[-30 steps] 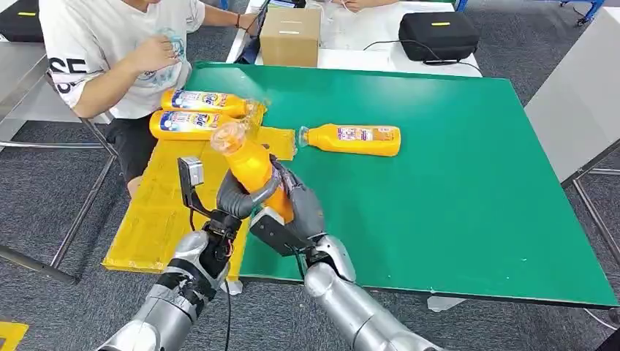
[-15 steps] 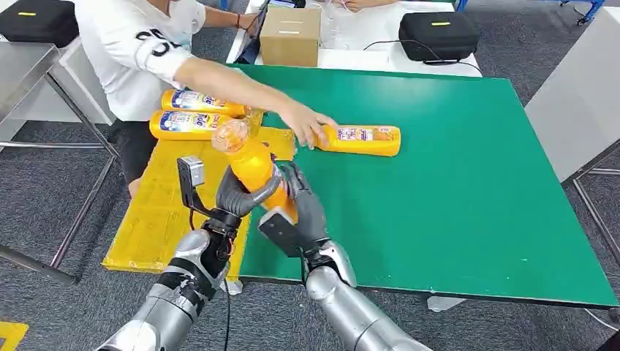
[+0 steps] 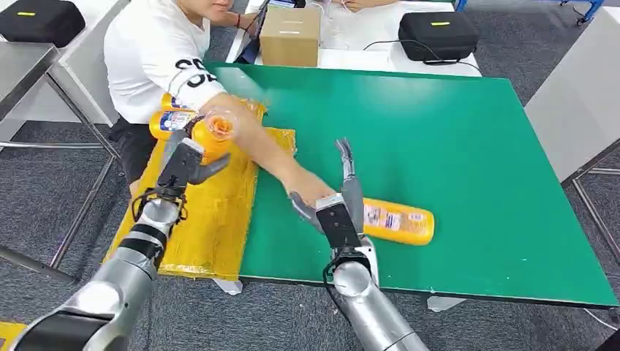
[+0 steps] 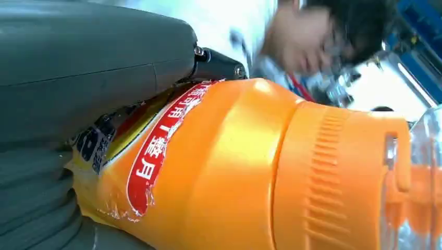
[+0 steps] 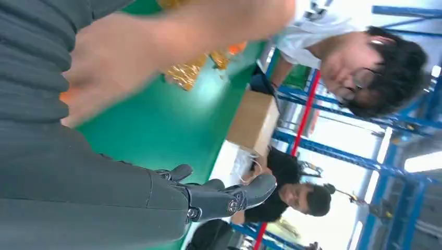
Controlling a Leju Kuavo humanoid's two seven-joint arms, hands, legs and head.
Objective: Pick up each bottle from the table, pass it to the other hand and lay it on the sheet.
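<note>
The green table point(image 3: 468, 146) lies bare beyond the right hand point(image 3: 338, 208), out to its far and right edges. The yellow sheet point(image 3: 212, 219) overhangs its left edge. Four orange bottles: one lying on the table just right of that hand, its fingers spread and empty; one point(image 3: 212, 135) gripped by the left hand point(image 3: 184, 162) above the sheet; two point(image 3: 167, 121) at the sheet's far end. A person's arm point(image 3: 256, 146) reaches to the lying bottle point(image 3: 398, 221).
</note>
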